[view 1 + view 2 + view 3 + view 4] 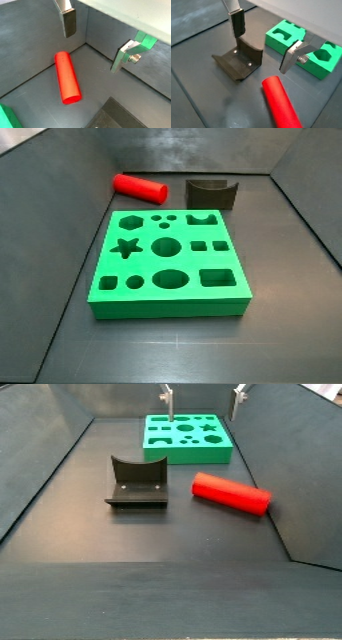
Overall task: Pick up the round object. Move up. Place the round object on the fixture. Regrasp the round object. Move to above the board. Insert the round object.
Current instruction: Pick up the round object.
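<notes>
The round object, a red cylinder peg, lies flat on the dark floor in both side views (138, 188) (231, 493) and in both wrist views (67, 77) (281, 102). The fixture (136, 481) (211, 193) (241, 62), a dark block with a curved notch, stands beside the peg and apart from it. The green board (167, 263) (187, 436) lies flat with its shaped holes up. My gripper (95, 40) (264, 42) is open and empty, well above the floor over the peg and fixture. Only its fingertips (167, 396) show in a side view.
Grey walls enclose the floor on all sides (54, 158) (287, 444). The peg lies close to a side wall. Corners of the green board show behind a finger in a wrist view (284, 37).
</notes>
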Available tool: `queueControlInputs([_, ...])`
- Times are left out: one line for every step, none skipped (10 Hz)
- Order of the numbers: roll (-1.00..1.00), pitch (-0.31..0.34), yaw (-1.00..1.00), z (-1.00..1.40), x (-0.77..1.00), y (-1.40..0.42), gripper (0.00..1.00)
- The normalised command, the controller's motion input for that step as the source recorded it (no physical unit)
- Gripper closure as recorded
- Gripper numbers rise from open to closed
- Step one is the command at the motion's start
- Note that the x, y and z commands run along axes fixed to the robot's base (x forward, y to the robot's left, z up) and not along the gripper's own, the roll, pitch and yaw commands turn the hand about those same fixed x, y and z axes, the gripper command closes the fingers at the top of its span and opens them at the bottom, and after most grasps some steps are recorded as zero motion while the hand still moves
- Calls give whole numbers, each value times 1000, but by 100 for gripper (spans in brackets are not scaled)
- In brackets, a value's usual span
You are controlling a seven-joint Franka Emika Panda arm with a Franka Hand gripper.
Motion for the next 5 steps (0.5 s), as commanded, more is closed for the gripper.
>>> queueControlInputs([0, 0, 1000, -654, 0, 0, 0])
queueControlInputs([0, 0, 1000, -669, 0, 0, 0])
queueControlInputs([0, 0, 1000, -689, 0, 0, 0])
queueControlInputs([0, 0, 1000, -723, 0, 0, 0])
queueControlInputs([49, 0, 1000, -786, 0, -26, 0])
